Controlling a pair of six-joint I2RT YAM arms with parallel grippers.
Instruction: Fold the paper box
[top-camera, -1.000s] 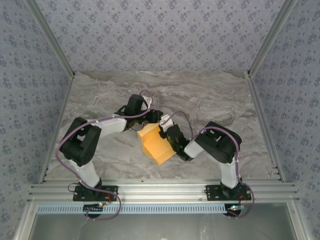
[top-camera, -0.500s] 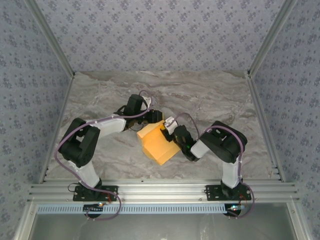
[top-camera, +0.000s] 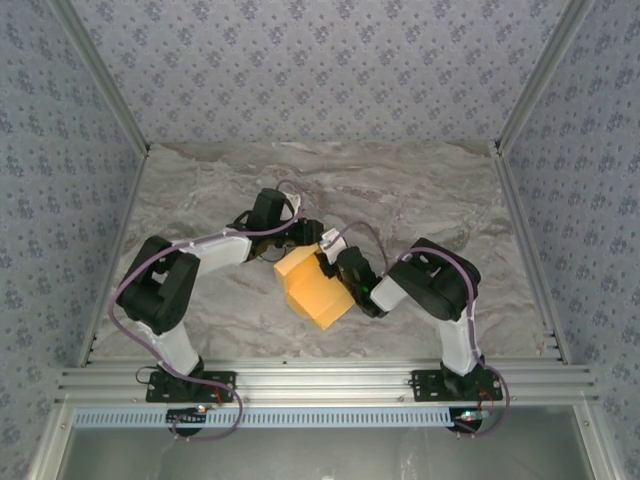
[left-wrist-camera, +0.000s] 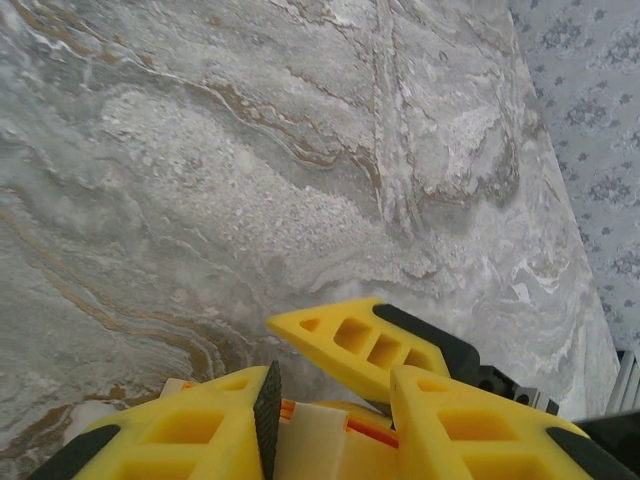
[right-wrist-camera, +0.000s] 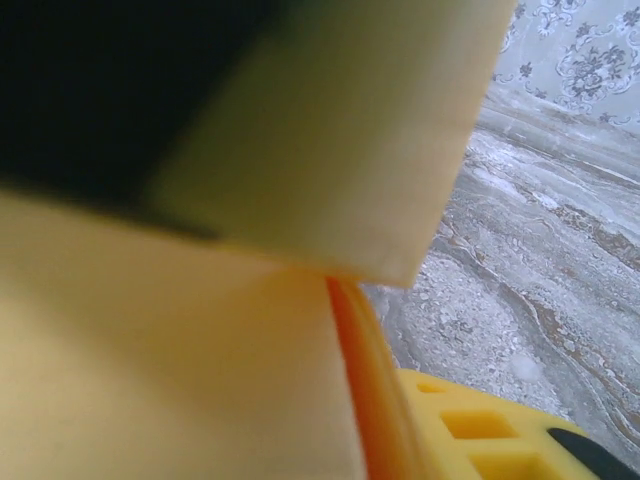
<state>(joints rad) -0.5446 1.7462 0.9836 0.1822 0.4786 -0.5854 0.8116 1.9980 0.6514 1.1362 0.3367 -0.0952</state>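
Paper box (top-camera: 318, 292) pinched at far corner by left gripper (top-camera: 303, 243), right gripper (top-camera: 331, 262) back against its edge, grip unclear

Soft, even light fell from above, leaving only faint shadows on the table (top-camera: 430, 200). The overhead view was crisp. In the right wrist view the paper box (right-wrist-camera: 180, 380) loomed too close and blurred, and the picture's upper left corner was nearly black.

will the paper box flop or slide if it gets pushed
Probably light and bendy: the paper box shows a very thin orange edge. A push would likely slide it, since the marbled table looks smooth. Its hollow shape may crush under a hard squeeze.
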